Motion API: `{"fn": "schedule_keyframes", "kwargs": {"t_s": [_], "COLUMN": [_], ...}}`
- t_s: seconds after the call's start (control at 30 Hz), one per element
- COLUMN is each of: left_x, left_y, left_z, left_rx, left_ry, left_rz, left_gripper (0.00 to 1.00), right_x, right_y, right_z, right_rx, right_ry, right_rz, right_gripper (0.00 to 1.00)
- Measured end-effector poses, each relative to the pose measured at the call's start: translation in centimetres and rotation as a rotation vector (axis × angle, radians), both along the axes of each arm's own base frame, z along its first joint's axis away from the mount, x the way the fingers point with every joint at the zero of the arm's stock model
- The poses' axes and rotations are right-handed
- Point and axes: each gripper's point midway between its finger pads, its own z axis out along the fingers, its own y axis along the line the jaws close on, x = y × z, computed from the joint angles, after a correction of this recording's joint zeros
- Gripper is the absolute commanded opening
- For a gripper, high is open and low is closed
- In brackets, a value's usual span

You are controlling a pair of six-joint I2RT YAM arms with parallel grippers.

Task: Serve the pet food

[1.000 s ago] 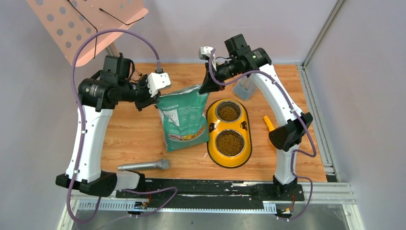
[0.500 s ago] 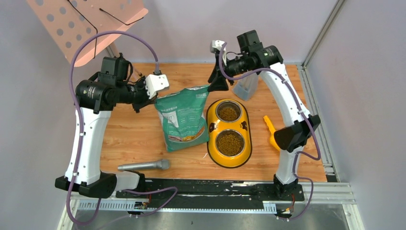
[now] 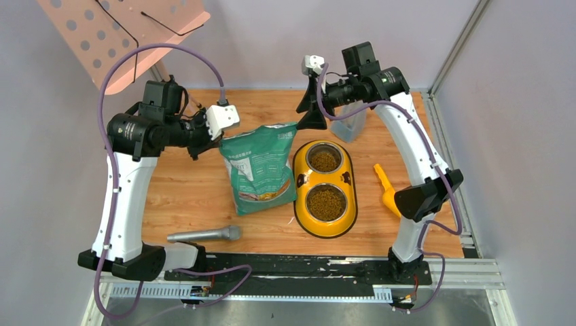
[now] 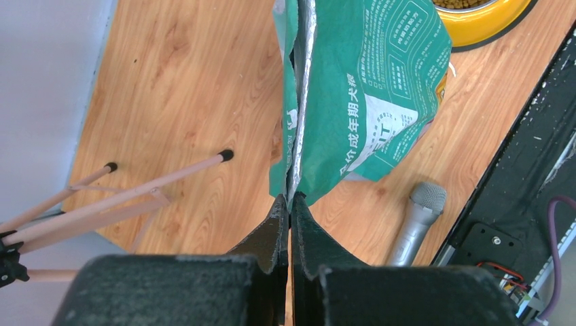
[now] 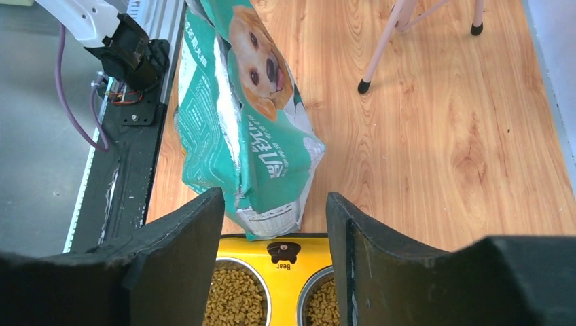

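Note:
The pet food (image 3: 325, 202) is brown kibble filling both steel bowls of the yellow feeder (image 3: 303, 178); the right wrist view shows the kibble (image 5: 234, 299) just below the fingers. The green-and-silver bag (image 3: 261, 170) stands left of the feeder. My left gripper (image 3: 217, 142) is shut on the bag's top left corner, and the left wrist view shows the bag (image 4: 367, 88) with its silver edge pinched between the tips of the gripper (image 4: 290, 198). My right gripper (image 3: 314, 115) hangs open above the feeder's far end, apart from the bag's top right corner. In its own view the gripper (image 5: 274, 197) holds nothing.
A yellow scoop (image 3: 386, 190) lies right of the feeder. A grey microphone (image 3: 204, 234) lies near the front edge. A clear container (image 3: 348, 125) stands behind the right arm. A pink stand (image 3: 115, 34) rises at the back left, its legs (image 4: 136, 197) on the table.
My right gripper opened, let go of the bag's top right corner and drew back to the right. My left gripper closed on the bag's top left corner.

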Motion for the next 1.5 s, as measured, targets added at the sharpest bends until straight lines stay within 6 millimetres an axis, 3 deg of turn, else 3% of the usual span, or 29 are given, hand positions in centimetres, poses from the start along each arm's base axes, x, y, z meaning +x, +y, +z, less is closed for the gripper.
{"fn": "schedule_keyframes", "kwargs": {"t_s": [0.1, 0.27, 0.5, 0.63, 0.67, 0.7, 0.73, 0.8, 0.87, 1.1, 1.3, 1.5], "left_x": [0.0, 0.0, 0.0, 0.1, 0.1, 0.1, 0.0, -0.1, -0.4, -0.2, 0.9, 0.9], "left_y": [0.0, 0.0, 0.1, 0.3, 0.3, 0.3, 0.3, 0.4, 0.2, -1.6, -3.6, -5.4], "left_z": [0.0, 0.0, 0.0, 0.0, -0.1, -0.1, -0.1, 0.0, -0.1, 0.9, 1.2, 0.9], "left_rx": [0.000, -0.001, 0.003, 0.011, 0.013, 0.013, 0.013, 0.009, -0.013, -0.165, -0.265, -0.319], "left_ry": [0.000, -0.001, -0.002, -0.004, -0.005, -0.007, -0.008, -0.018, -0.025, -0.050, -0.017, 0.026], "left_rz": [0.001, 0.002, 0.006, 0.013, 0.014, 0.015, 0.014, 0.014, 0.019, 0.053, 0.031, -0.021], "left_gripper": [0.00, 0.00, 0.00, 0.00, 0.08, 0.17, 0.38, 0.57, 0.62, 0.58, 0.37, 0.18], "right_x": [0.3, 0.5, 0.0, -0.3, -0.3, -0.3, -0.4, -0.6, -0.8, -2.8, -4.7, -5.3], "right_y": [0.1, 0.4, 0.7, 0.9, 0.9, 0.9, 0.9, 0.8, 0.8, 2.8, 4.9, 6.4], "right_z": [-0.3, -0.5, -0.6, -0.4, -0.4, -0.4, -0.6, -0.9, -1.4, -1.9, -1.7, -1.9], "right_rx": [0.002, 0.010, 0.026, 0.039, 0.039, 0.040, 0.041, 0.038, 0.033, 0.028, 0.043, 0.055], "right_ry": [-0.004, 0.002, 0.020, 0.025, 0.024, 0.023, 0.024, 0.028, 0.042, 0.057, 0.072, 0.097], "right_rz": [-0.002, 0.005, 0.033, 0.049, 0.050, 0.052, 0.054, 0.056, 0.058, 0.120, 0.188, 0.220], "right_gripper": [0.56, 0.45, 0.00, 0.01, 0.07, 0.26, 0.36, 0.46, 0.53, 0.56, 0.52, 0.42]}}
